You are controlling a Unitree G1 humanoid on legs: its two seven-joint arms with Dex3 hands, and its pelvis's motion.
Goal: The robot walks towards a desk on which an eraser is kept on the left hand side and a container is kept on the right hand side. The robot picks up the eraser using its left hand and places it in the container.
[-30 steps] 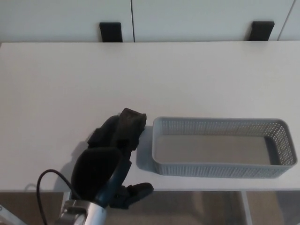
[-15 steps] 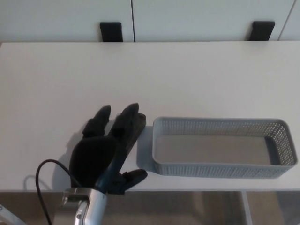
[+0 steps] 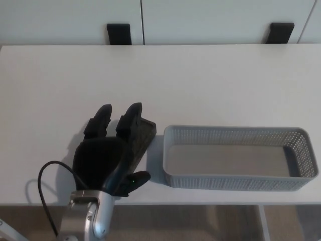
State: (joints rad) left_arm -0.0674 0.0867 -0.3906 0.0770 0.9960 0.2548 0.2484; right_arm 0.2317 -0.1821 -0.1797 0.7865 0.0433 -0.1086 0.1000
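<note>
With its two thick fingers (image 3: 103,119) stretched forward and spread a little, my black left hand (image 3: 108,153) lies low over the near left part of the white rectangular desk (image 3: 160,85), palm down, the thumb (image 3: 134,179) sticking out to the right near the desk's front edge. A thin black cable (image 3: 47,186) loops beside my silver-grey wrist (image 3: 90,221) at the lower left. Just under the right side of the hand, a dark, flat block with a worn brownish-black surface, the eraser (image 3: 143,138), shows along my right-hand finger and palm; one corner of it juts toward the basket. Whether I have hold of it or merely cover it, I cannot tell: the fingers are extended rather than curled, and the underside of the hand is hidden. The eraser sits on the desk just beside the left end of the light-grey perforated plastic container (image 3: 235,183), a long shallow tray standing on the right half of the desk near its front edge; the two look close but apart. The container's bare floor is visible. At the far edge of the desk, two black brackets (image 3: 119,34) stand against the pale wall panels, one at left and one at right.
</note>
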